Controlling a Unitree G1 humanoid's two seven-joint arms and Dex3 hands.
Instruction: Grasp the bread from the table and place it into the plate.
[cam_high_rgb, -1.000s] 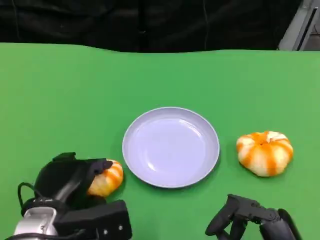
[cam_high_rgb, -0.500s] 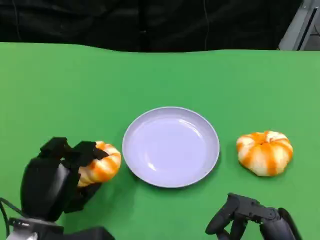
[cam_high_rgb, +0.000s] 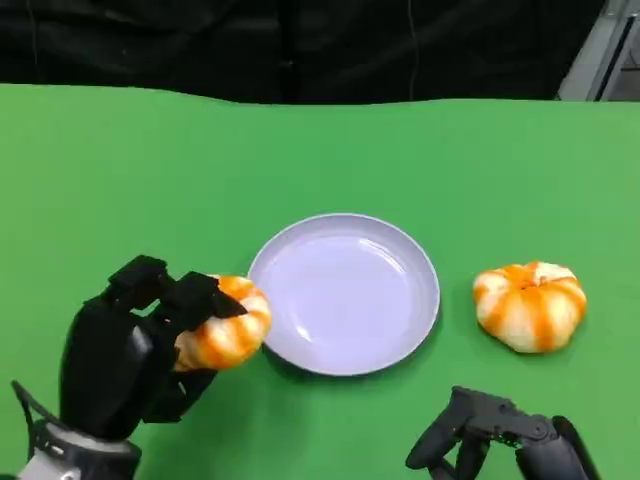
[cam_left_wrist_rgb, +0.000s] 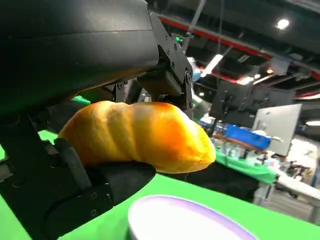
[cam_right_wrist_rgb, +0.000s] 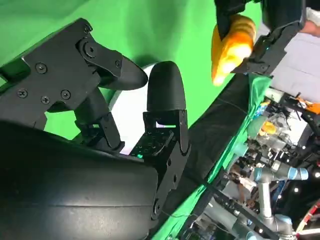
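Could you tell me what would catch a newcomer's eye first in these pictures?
Probably the orange-striped bread gripped in the black left hand, lifted beside the left rim of the pale plate at the middle of the green table. Next, a second orange-striped bread lying on the table to the plate's right, with the right hand low at the near edge, holding nothing.

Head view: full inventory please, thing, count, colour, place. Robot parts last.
bread: 1, orange and white, held in the left hand just left of the plate
second bread: 1, orange and white, on the table right of the plate
plate: 1, pale lilac, middle of the table, nothing in it
table: 1, green cloth top
left hand: 1, black, lower left, grips the bread
right hand: 1, black, lower right, holds nothing, fingers closed
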